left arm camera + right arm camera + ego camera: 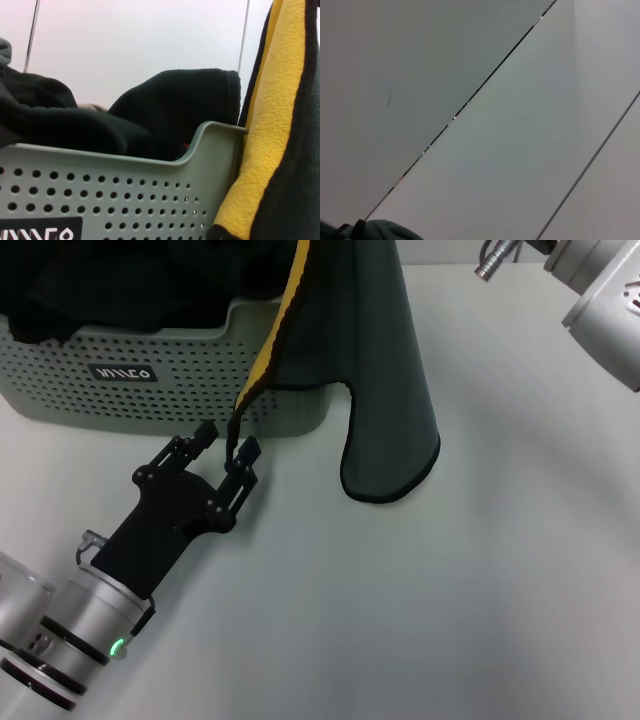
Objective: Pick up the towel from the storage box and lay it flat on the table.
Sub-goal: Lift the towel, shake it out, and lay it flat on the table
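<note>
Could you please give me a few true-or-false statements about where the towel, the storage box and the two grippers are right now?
1. The towel lies flat on the table. False: it hangs, only its lower end touching.
2. The left gripper is at the towel's lower corner. True.
3. The storage box is empty. False: black cloths fill it.
4. The towel's yellow side is partly visible. True.
5. The left gripper is inside the box. False: it is on the robot's side of the box.

dark green and yellow towel point(385, 390), dotted sage storage box point(120, 380)
</note>
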`<control>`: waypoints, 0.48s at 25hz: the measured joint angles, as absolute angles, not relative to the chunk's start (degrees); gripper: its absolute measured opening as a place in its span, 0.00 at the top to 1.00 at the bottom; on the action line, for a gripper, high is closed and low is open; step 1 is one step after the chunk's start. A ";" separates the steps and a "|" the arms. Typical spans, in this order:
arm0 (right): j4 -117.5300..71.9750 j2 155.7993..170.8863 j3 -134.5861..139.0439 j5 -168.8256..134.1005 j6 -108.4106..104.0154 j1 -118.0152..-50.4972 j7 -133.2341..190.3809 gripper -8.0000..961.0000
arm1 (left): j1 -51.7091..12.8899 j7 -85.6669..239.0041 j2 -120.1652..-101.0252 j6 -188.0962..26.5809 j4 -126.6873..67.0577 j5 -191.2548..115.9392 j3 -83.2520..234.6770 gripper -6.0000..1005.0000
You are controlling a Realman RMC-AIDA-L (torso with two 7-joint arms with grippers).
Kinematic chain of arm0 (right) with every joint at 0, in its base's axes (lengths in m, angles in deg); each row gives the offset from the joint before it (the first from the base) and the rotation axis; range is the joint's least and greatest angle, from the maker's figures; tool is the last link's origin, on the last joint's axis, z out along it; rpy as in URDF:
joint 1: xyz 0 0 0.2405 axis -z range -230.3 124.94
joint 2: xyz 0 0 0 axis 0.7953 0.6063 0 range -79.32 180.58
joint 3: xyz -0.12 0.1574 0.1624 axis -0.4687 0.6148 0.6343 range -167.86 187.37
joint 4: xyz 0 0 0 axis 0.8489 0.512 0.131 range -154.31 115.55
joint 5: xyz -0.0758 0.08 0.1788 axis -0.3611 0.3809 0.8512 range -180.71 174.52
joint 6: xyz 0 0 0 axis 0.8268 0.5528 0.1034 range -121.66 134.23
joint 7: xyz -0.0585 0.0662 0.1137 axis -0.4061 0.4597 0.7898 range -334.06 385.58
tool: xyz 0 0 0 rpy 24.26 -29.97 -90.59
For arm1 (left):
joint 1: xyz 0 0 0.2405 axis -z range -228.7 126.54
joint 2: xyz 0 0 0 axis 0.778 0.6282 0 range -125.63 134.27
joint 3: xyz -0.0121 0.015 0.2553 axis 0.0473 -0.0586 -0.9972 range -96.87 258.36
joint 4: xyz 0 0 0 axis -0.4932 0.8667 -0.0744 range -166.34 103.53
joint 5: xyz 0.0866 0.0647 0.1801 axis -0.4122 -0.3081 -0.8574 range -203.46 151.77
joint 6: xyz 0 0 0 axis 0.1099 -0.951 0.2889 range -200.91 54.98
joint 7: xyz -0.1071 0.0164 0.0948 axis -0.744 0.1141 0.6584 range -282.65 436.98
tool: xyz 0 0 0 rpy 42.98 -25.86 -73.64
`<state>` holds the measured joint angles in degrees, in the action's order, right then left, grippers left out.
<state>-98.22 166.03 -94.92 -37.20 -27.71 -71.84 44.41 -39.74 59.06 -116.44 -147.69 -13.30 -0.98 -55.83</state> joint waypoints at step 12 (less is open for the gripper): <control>-97.45 166.03 -94.81 -37.19 -27.58 -72.06 44.33 0.98 | -39.92 59.06 -116.44 -150.52 -13.84 -1.24 -55.83 0.70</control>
